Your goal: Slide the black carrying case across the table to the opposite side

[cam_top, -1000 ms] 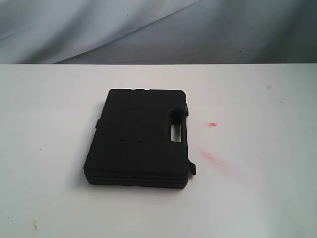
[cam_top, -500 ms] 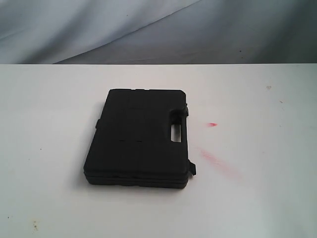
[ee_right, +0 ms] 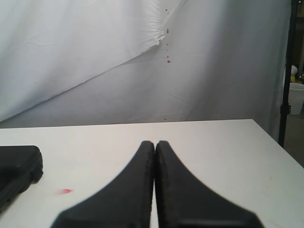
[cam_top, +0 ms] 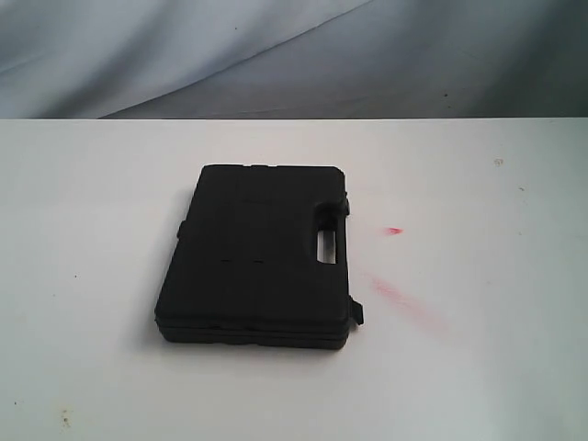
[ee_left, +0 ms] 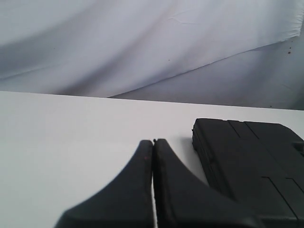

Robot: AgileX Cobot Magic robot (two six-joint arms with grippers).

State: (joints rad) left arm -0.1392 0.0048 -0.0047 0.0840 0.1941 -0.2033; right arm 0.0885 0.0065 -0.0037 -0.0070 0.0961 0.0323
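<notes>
The black carrying case (cam_top: pixel 257 253) lies flat on the white table (cam_top: pixel 478 367), a little left of the middle in the exterior view, its handle slot facing right. Neither arm shows in the exterior view. In the left wrist view my left gripper (ee_left: pixel 153 141) is shut with nothing between its fingers, and the case (ee_left: pixel 251 166) lies just beside it, apart from the fingertips. The right wrist view has my right gripper (ee_right: pixel 155 142) shut and empty over bare table, with a corner of the case (ee_right: pixel 16 168) well off to one side.
Faint red smears (cam_top: pixel 393 230) mark the table to the right of the case; one smear (ee_right: pixel 65 191) shows in the right wrist view. A grey-white cloth backdrop (cam_top: pixel 276 55) hangs behind the far table edge. A black stand pole (ee_right: pixel 285 95) rises past the table's side edge.
</notes>
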